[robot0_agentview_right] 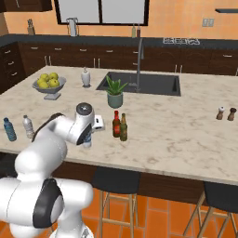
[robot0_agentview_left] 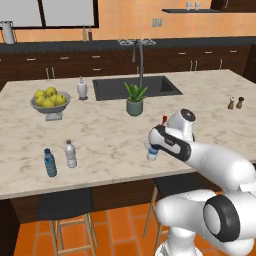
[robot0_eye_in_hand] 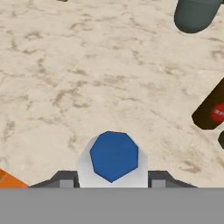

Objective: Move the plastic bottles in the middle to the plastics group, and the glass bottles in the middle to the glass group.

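Seen from above in the hand view, a small clear plastic bottle with a blue top stands between my fingers, and my gripper is shut on it. The same bottle hangs under the gripper near the counter's front edge. The red-brown glass bottle and the olive-brown one stand just right of the gripper. The plastics group, a blue bottle and a greyish one, stands far left. The glass group, a tan shaker and a dark one, is far right.
A potted plant stands behind the middle bottles, before the sink. A bowl of lemons and a white jar sit at the back left. Stools stand under the counter's front edge.
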Controlling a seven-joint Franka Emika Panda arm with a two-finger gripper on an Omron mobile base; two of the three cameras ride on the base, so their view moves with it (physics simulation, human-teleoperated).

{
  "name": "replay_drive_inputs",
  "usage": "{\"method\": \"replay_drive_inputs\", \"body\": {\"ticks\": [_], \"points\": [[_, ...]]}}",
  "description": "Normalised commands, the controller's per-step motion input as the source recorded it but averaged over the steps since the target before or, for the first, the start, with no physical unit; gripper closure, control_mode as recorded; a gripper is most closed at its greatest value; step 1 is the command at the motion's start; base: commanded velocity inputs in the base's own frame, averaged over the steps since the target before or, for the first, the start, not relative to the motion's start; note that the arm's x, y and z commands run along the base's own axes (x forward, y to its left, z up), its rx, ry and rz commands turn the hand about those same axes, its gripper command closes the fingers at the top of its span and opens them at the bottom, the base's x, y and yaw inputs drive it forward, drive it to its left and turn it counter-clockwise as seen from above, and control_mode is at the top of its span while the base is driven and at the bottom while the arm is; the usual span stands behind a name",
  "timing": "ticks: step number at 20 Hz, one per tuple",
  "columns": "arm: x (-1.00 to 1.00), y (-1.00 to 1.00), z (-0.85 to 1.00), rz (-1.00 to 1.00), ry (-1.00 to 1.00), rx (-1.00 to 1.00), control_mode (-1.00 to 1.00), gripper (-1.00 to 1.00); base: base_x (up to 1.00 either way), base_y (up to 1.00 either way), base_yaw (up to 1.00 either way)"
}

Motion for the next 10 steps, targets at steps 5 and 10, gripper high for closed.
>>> {"method": "replay_drive_inputs", "body": {"ticks": [5,10], "points": [[0.0,1.0,0.18,0.1,0.0,0.0,-1.0,1.0,0.0,0.0,0.0],[0.08,1.0,0.23,0.09,0.0,0.0,-1.0,1.0,0.0,0.0,0.0]]}}
